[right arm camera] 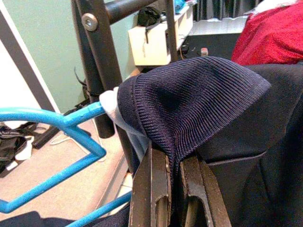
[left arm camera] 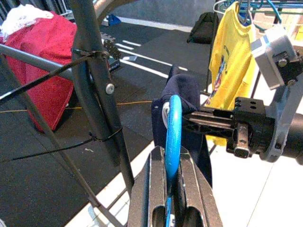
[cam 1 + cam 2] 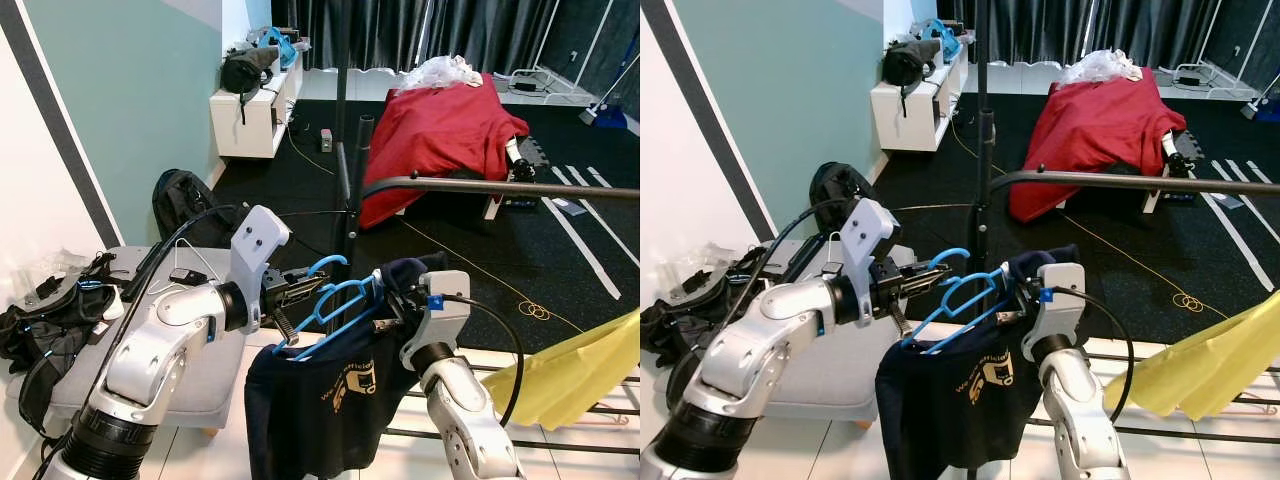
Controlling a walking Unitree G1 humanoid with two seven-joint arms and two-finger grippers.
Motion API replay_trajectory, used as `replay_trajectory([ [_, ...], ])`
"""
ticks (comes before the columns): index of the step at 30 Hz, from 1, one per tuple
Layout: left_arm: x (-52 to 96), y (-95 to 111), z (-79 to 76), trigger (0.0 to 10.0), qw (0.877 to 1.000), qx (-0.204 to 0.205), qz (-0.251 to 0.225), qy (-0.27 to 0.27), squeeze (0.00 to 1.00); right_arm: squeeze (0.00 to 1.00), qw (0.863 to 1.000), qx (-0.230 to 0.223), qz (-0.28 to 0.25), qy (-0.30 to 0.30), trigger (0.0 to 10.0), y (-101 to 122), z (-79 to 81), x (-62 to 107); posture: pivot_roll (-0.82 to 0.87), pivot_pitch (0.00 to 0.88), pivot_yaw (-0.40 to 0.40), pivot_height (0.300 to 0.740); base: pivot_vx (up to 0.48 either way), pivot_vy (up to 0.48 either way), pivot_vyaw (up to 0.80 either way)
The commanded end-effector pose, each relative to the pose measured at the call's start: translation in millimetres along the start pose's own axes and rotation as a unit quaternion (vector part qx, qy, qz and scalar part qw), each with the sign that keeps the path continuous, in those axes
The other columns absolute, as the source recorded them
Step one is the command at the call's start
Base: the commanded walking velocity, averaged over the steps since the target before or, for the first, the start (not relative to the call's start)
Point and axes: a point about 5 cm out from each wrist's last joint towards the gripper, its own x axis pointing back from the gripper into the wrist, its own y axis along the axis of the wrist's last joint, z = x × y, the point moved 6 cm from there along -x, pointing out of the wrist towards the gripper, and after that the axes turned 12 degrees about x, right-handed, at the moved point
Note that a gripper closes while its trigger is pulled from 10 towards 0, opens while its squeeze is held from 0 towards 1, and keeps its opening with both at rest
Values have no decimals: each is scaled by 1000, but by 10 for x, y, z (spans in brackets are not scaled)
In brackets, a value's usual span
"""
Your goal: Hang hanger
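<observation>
Where shirt (image 3: 320, 400) drapes, hanger (image 3: 335, 305) vanishes.

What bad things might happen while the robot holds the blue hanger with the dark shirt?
1. The navy blue T-shirt is pinched only at its ribbed collar by the right gripper; it might slide off the blue plastic hanger.
2. The left gripper grips the hanger's hook itself, so its fingers could bump the black metal rail when hooking on.

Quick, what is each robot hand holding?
Left gripper: shut on the blue plastic hanger.
Right gripper: shut on the navy knitted shirt collar.
</observation>
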Motion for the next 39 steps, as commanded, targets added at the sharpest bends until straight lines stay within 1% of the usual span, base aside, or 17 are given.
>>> replay_trajectory([
  [1, 40, -49, 62, 0, 1000, -9, 12, 10, 0, 0, 1000, -3, -20, -17, 0, 85, -61, 15, -94, 39, 19, 735, 0, 0, 0],
  [5, 50, -70, 122, 0, 999, -13, 17, 26, 0, 0, 999, 2, -27, -33, 0, 112, -117, 28, -94, 41, 18, 735, 0, 0, 0],
  [7, 60, -124, 251, 0, 997, -40, 35, 58, 0, 0, 995, 11, -50, -87, 0, 189, -300, 99, -95, 40, 20, 735, 0, 0, 0],
  [8, 60, -124, 251, 0, 997, -40, 35, 58, 0, 0, 995, 11, -50, -87, 0, 189, -300, 99, -95, 40, 20, 735, 0, 0, 0],
  [9, 77, -191, 281, 0, 995, -62, 54, 62, 0, 0, 990, 13, -56, -125, 0, 217, -457, 143, -97, 40, 23, 735, 0, 0, 0],
  [10, 77, -191, 281, 0, 995, -62, 54, 62, 0, 0, 990, 13, -56, -125, 0, 217, -457, 143, -97, 40, 23, 735, 0, 0, 0],
  [12, 136, -340, 293, 0, 989, -98, 93, 53, 0, 0, 982, 4, -42, -186, 0, 163, -812, 199, -98, 41, 26, 735, 0, 0, 0],
  [13, 136, -340, 293, 0, 989, -98, 93, 53, 0, 0, 982, 4, -42, -186, 0, 163, -812, 199, -98, 41, 26, 735, 0, 0, 0],
  [15, 188, -447, 297, 0, 984, -122, 123, 42, 0, 0, 977, 1, -34, -212, 0, 143, -1044, 222, -96, 40, 24, 735, 0, 0, 0],
  [18, 215, -505, 304, 0, 980, -134, 140, 39, 0, 0, 975, 1, -33, -219, 0, 162, -1142, 223, -96, 40, 24, 735, 0, 0, 0],
  [19, 237, -557, 312, 0, 977, -142, 153, 37, 0, 0, 973, 5, -34, -228, 0, 196, -1251, 226, -96, 39, 22, 735, 0, 0, 0],
  [24, 255, -582, 284, 0, 977, -149, 152, 26, 0, 0, 966, 17, -15, -259, 0, 183, -1614, 262, -94, 37, 21, 735, 0, 0, 0],
  [31, 306, -600, 154, 0, 975, -158, 152, -24, 0, 0, 962, 33, -17, -269, 0, 250, -1820, 276, -96, 34, 26, 735, 0, 0, 0],
  [33, 344, -576, -82, 0, 975, -148, 135, -91, 0, 0, 971, 41, -17, -236, 0, 308, -1828, 202, -97, 30, 24, 735, 0, 0, 0],
  [34, 344, -576, -82, 0, 975, -148, 135, -91, 0, 0, 971, 41, -17, -236, 0, 308, -1828, 202, -97, 30, 24, 735, 0, 0, 0],
  [35, 359, -555, -196, 0, 975, -139, 124, -121, 0, 0, 973, 43, -20, -225, 0, 336, -1820, 170, -97, 30, 24, 735, 0, 0, 0],
  [39, 376, -531, -293, 0, 973, -137, 115, -147, 0, 0, 975, 42, -25, -219, 0, 373, -1814, 135, -95, 29, 23, 735, 0, 0, 0],
])
